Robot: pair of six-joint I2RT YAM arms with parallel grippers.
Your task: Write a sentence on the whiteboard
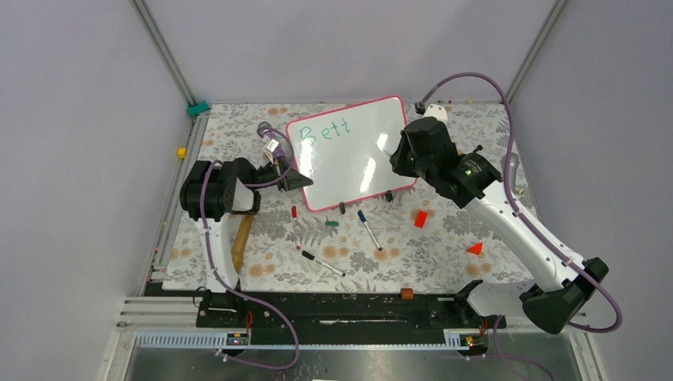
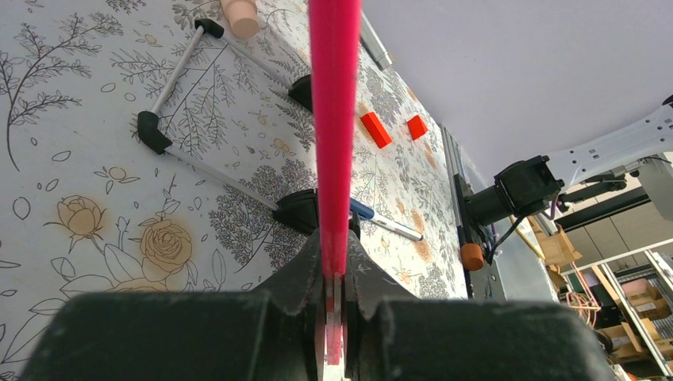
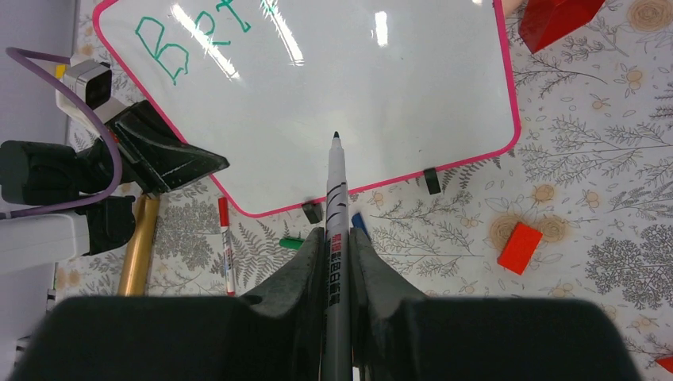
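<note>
The whiteboard (image 1: 349, 155) lies tilted on the floral table, with its pink-red frame and black feet along the near edge. Green letters "Bett" (image 1: 325, 132) stand at its top left; part of them shows in the right wrist view (image 3: 171, 55). My left gripper (image 1: 295, 181) is shut on the board's left frame edge (image 2: 333, 119), which runs up between the fingertips (image 2: 361, 270). My right gripper (image 3: 337, 238) is shut on a marker (image 3: 336, 198) whose tip is over the board's right part. I cannot tell whether the tip touches.
Near the board's front edge lie a red marker (image 1: 295, 222), a blue marker (image 1: 368, 228), a black marker (image 1: 322, 263) and a green cap (image 1: 332, 225). Red blocks (image 1: 421, 218) (image 1: 474, 248) lie at the right. A wooden handle (image 1: 242, 238) lies by the left arm.
</note>
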